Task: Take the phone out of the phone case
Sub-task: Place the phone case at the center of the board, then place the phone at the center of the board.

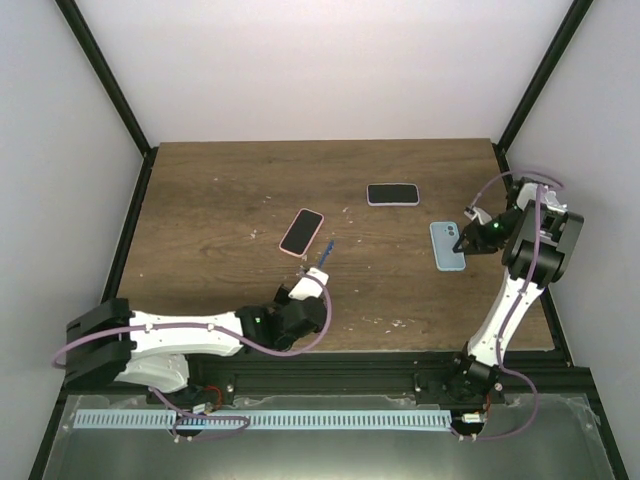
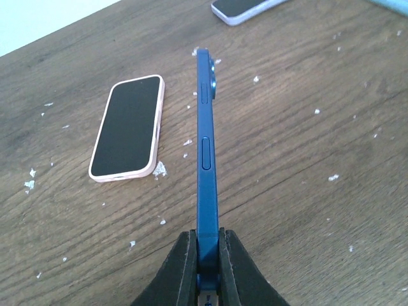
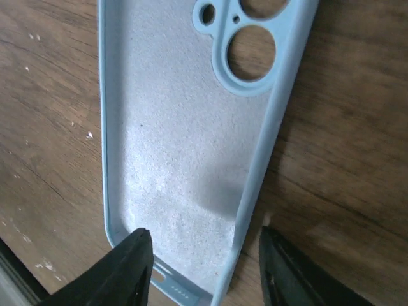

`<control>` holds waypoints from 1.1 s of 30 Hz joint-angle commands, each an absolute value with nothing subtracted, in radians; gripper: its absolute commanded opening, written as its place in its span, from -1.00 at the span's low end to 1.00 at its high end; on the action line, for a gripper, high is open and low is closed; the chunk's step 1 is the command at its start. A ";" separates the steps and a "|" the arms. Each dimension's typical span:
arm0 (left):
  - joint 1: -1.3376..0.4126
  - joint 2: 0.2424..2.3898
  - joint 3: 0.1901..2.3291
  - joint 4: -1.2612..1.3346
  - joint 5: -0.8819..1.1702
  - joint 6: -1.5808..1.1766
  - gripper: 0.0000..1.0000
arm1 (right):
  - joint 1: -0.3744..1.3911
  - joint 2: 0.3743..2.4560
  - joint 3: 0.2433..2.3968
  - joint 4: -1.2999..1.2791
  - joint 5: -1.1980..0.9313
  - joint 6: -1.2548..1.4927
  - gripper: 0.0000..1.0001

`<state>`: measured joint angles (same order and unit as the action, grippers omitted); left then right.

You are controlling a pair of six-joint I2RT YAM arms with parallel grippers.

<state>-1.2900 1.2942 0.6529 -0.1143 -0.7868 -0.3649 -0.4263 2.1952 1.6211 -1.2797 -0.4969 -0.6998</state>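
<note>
My left gripper [image 2: 208, 239] is shut on the bottom end of a bare blue phone [image 2: 205, 134] and holds it on edge well above the wood; it shows as a thin blue sliver in the top view [image 1: 325, 252]. An empty light-blue phone case [image 3: 185, 140] lies open side up on the table at the right [image 1: 447, 245]. My right gripper [image 3: 207, 255] is open, its jaws straddling the case's lower right rim, one over the case's inside and one over the wood.
A phone in a pink case [image 1: 301, 231] lies screen up in the middle of the wooden table [image 1: 220, 200], left of the blue phone [image 2: 127, 126]. A phone in a lilac case [image 1: 392, 193] lies further back. White specks dot the wood.
</note>
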 commanded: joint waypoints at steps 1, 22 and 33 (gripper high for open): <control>-1.292 1.376 0.719 -0.076 -0.843 -0.282 -1.00 | -0.437 2.174 1.658 -1.209 -0.462 -0.693 0.01; -1.262 2.099 1.421 -0.455 -0.997 -0.056 -1.00 | -0.409 1.311 0.970 -0.498 -0.799 -0.257 0.34; -1.289 2.248 1.604 -0.616 -0.880 -0.160 -0.70 | -0.410 1.293 0.878 -0.421 -0.875 -0.229 0.45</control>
